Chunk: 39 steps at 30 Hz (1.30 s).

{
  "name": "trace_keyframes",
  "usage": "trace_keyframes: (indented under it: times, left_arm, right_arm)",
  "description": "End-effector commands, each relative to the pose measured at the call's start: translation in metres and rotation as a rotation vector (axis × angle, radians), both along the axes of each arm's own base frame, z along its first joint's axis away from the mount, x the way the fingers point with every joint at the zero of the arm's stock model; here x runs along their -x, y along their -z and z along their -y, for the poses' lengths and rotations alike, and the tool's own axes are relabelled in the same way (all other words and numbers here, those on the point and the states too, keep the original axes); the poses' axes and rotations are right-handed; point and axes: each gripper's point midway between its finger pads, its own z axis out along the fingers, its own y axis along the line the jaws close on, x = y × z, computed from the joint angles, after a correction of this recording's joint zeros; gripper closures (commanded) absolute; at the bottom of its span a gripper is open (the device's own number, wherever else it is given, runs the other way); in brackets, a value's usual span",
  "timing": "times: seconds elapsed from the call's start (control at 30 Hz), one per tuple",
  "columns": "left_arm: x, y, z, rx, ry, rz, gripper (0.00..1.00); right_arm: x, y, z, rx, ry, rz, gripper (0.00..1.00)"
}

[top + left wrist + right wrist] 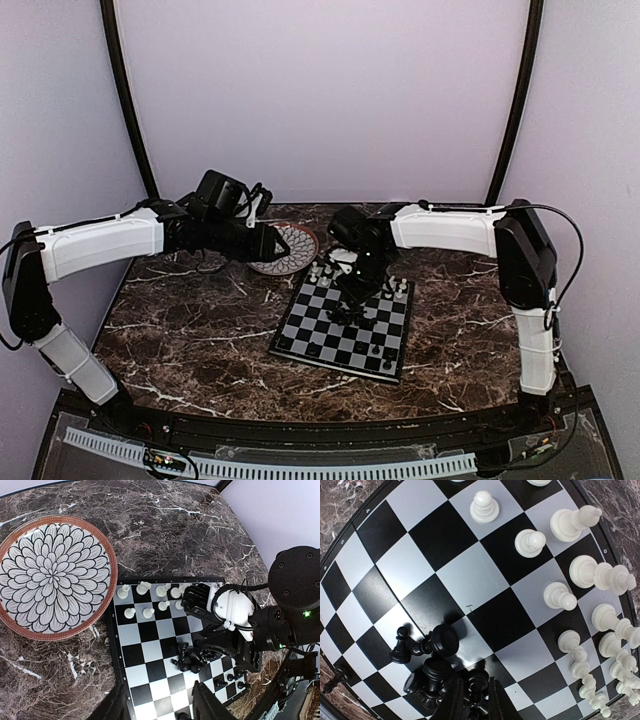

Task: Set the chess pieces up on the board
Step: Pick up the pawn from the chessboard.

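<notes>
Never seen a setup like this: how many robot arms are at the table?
2. The left arm reaches toward the plate at the back; the right arm hangs over the board, with the right gripper among black pieces. No others in view.

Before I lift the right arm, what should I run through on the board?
1. Right gripper sits low in the heap of black pieces in the middle of the board: ok.
2. Firm hold on one piece: cannot tell. A black piece sits between the fingers, but the contact is hidden.
3. Heap neighbours clear of the lift: not ok. Several lie toppled and crowd against each other.
4. White pieces standing in two rows along one board edge: ok.
5. Left gripper open, empty, apart from the right gripper: ok.
</notes>
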Motion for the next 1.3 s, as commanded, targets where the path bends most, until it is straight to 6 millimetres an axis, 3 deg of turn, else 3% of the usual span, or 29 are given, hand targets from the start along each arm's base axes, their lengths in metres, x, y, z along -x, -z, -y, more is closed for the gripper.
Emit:
trace_keyframes:
  times: [0.0, 0.27, 0.6, 0.8, 0.93, 1.07, 1.27]
  left_arm:
    - [0.002, -0.011, 0.0, -0.005, 0.011, 0.022, 0.53]
    - [0.001, -0.011, 0.001, -0.006, 0.012, 0.022, 0.53]
    - [0.0, -0.008, 0.002, -0.009, 0.017, 0.017, 0.53]
    - [-0.001, -0.006, 0.004, -0.008, 0.019, 0.012, 0.53]
    - [-0.001, -0.007, 0.004, -0.006, 0.022, 0.014, 0.52]
    - [-0.001, -0.007, 0.004, -0.008, 0.021, 0.014, 0.53]
    - [0.001, -0.004, 0.004, -0.004, 0.022, 0.006, 0.52]
  right_arm:
    - [-0.001, -0.001, -0.002, -0.007, -0.013, -0.002, 0.81]
    - [0.0, 0.006, 0.001, 0.006, -0.005, -0.02, 0.85]
    - [0.006, 0.015, 0.009, 0.037, 0.0, -0.047, 0.81]
    - [0.004, 0.011, 0.01, 0.039, 0.005, -0.034, 0.95]
    - [-0.002, -0.003, 0.01, 0.027, 0.006, 0.007, 1.0]
    - [-0.013, -0.03, 0.005, -0.003, 0.018, 0.073, 1.0]
    - [0.0, -0.04, -0.006, -0.058, 0.006, 0.046, 1.0]
